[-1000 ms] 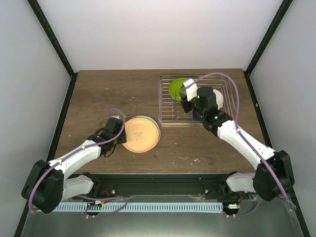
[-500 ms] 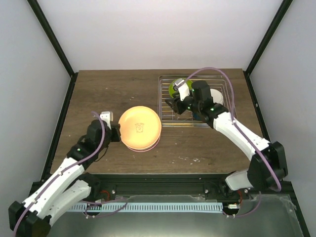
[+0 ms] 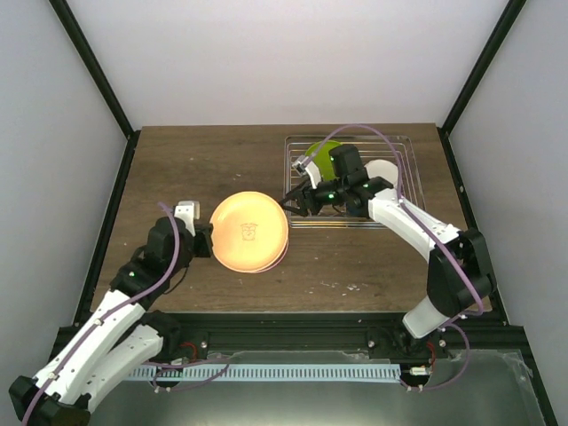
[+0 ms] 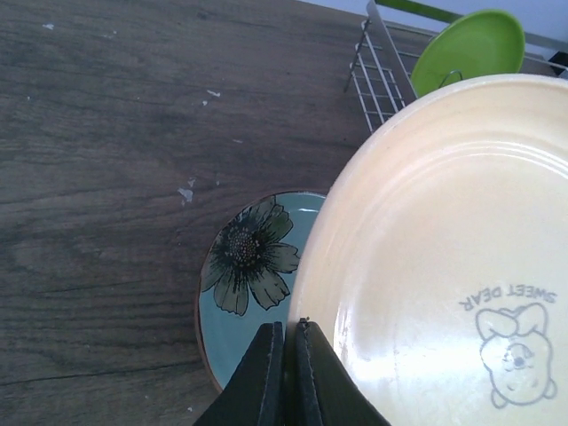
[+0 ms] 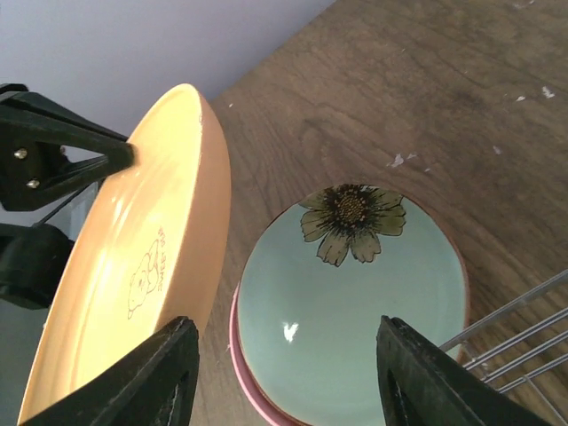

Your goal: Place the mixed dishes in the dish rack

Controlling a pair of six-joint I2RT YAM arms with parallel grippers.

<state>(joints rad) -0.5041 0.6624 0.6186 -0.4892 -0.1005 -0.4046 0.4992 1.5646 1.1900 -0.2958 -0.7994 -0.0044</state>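
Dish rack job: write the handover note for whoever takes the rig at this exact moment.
Left gripper: shut on the rim of the orange-yellow plate, held tilted above the table.
Right gripper: open and empty, fingers spread by that plate's far rim.
On the table: mint plate stacked on a pink plate, left of the dish rack.
Done: lime green plate and a white dish are in the rack.
Left: rack the orange-yellow plate, then mint and pink.

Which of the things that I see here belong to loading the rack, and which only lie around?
Belong: orange-yellow plate, mint flower plate, pink plate beneath it, lime green plate, dish rack.
Only around: wooden table, pale specks on it.
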